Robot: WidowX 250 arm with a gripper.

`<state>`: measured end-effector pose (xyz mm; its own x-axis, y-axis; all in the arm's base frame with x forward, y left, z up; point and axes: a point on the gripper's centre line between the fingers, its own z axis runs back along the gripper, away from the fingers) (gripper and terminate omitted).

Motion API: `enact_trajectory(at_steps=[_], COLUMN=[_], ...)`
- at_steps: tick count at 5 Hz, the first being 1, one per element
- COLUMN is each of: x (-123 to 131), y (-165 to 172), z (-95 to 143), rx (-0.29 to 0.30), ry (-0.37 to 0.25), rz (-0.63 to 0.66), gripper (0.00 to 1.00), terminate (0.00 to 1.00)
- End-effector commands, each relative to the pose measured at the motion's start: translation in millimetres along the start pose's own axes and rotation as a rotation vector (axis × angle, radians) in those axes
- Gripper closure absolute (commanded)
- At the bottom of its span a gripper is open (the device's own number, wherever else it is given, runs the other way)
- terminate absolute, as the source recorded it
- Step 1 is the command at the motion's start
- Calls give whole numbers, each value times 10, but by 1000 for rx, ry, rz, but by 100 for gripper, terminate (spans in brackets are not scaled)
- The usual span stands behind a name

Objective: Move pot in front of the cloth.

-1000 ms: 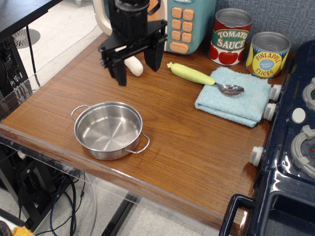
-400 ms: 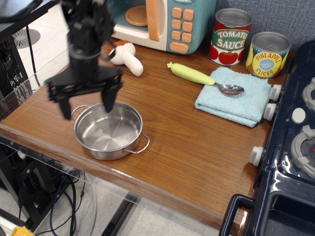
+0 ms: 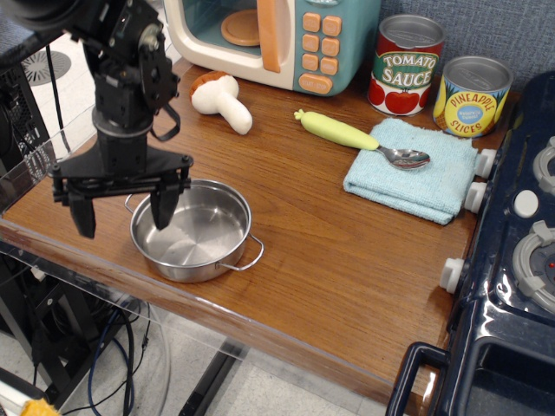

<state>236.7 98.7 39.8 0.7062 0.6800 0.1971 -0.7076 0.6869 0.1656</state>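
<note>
One wooden table (image 3: 303, 243), with a dark blue toy stove (image 3: 512, 260) along the 3 o'clock edge and a teal toy microwave (image 3: 277, 39) at 12 o'clock. One black robot arm (image 3: 121, 78) at 9 o'clock, ending in the gripper (image 3: 121, 208) — spread wide, holding nothing. One finger (image 3: 163, 206) hangs down inside the pot's left rim; the other (image 3: 84, 212) sits well outside it, over the table edge. Cannot tell whether the inner finger touches the steel.

Against a second ago: gripper gone from 12 o'clock, beside the mushroom, out to 9 o'clock and lower, now straddling the pot's left rim. Since the frame just before, shifted a little further left and down. Pot, cloth, cans and spoon all unmoved.

One pot (image 3: 192, 230), shiny steel, two wire loop handles, at about 8 o'clock, empty apart from that finger. One light blue cloth (image 3: 416, 178) at 2 o'clock, well apart from the pot. Two cans at the back — tomato sauce (image 3: 407, 65), pineapple slices (image 3: 472, 95). One toy mushroom (image 3: 221, 100). One spoon (image 3: 355, 136), green handle, bowl resting on the cloth.
</note>
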Motion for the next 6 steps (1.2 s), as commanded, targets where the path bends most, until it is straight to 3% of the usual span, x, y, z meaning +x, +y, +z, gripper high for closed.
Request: enact_trajectory(at_steps=[1, 2, 4, 6], x=[46, 36, 98, 200], y=[-72, -113, -96, -44], z=[-27, -76, -79, -68], rx=[-15, -39, -48, -101], ry=[-5, -30, -28, 12], rz=[-20, 30, 86, 120], gripper=[0, 100, 100, 100], terminate=[0, 0, 0, 0])
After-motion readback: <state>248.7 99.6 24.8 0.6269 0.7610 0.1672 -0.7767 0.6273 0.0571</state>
